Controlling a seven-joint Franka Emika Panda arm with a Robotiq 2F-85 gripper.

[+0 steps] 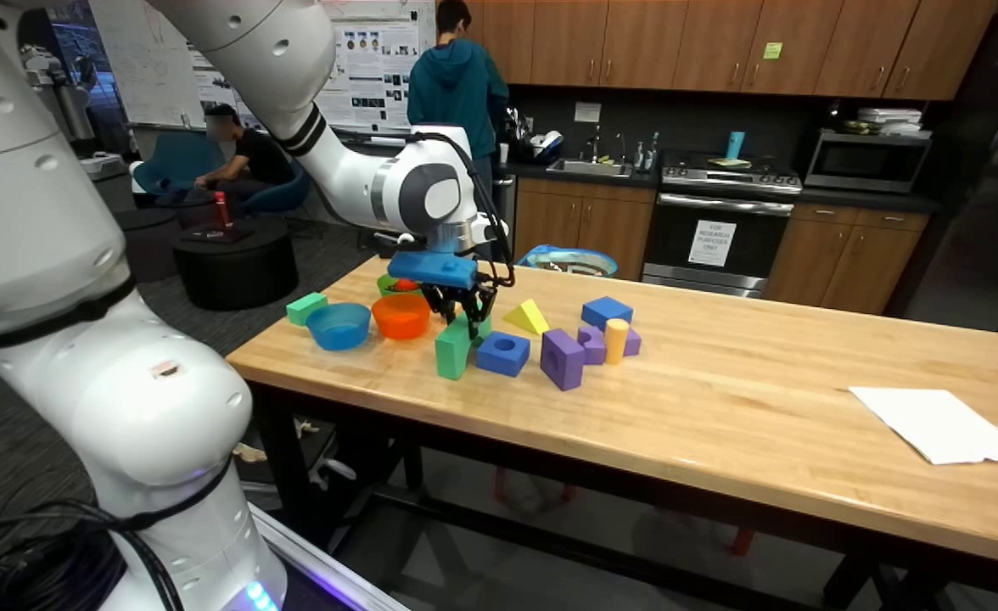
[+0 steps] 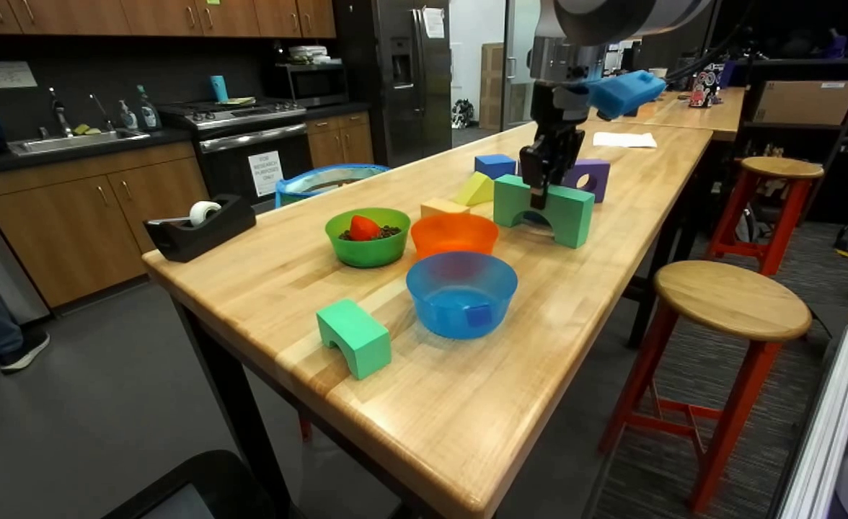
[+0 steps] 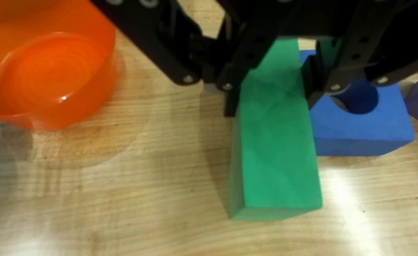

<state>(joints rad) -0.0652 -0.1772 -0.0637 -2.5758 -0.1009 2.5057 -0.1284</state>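
In an exterior view the arm [image 1: 83, 238] stood far left, its forearm [image 1: 270, 55] slanted down rightward to the wrist [image 1: 397, 191]. Orange bowl [image 1: 401, 316] stood just left of the gripper [image 1: 463, 325]. Gripper pointed down, jaws clamped on the top of the big arch [image 1: 451, 355], which stood legs-down on the table [image 1: 720, 382]. Holed blue block [image 1: 499, 363] lay just right.

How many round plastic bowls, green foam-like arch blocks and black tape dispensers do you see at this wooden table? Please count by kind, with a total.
Round plastic bowls: 3 (blue bowl, orange bowl, green bowl)
Green foam-like arch blocks: 2 (large green arch, small green arch)
Black tape dispenser: 1
Total: 6
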